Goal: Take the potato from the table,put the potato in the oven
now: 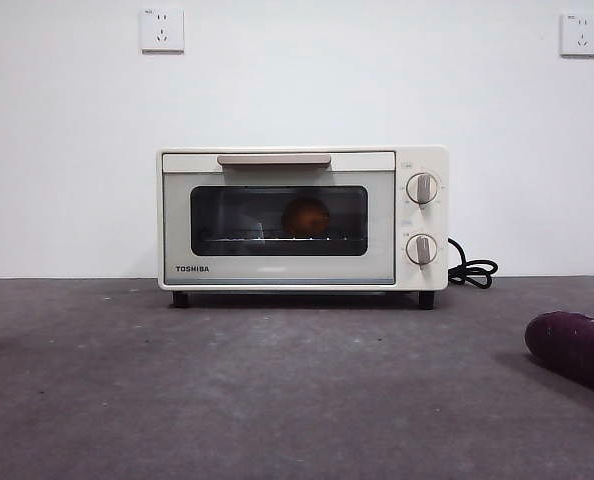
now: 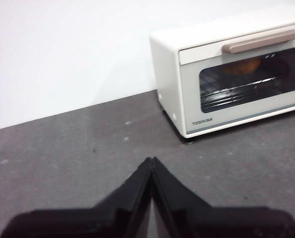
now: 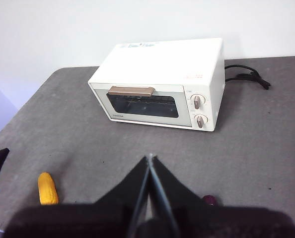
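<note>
The cream-white oven (image 1: 302, 218) stands at the back of the grey table (image 1: 277, 400) with its door closed. Behind its dark glass the orange-brown potato (image 1: 305, 216) rests on the rack; the left wrist view also shows the potato (image 2: 243, 65) dimly behind the window of the oven (image 2: 237, 74). My left gripper (image 2: 151, 159) hangs shut and empty over bare table, off the oven's left front corner. High above the table and well in front of the oven (image 3: 160, 84), my right gripper (image 3: 149, 156) is shut with nothing in it.
A dark purple vegetable (image 1: 575, 350) lies at the table's right side, and the right wrist view shows its tip (image 3: 210, 200). A yellow corn cob (image 3: 47, 188) lies near the table's left front. The oven's black cord (image 1: 472, 268) coils to its right.
</note>
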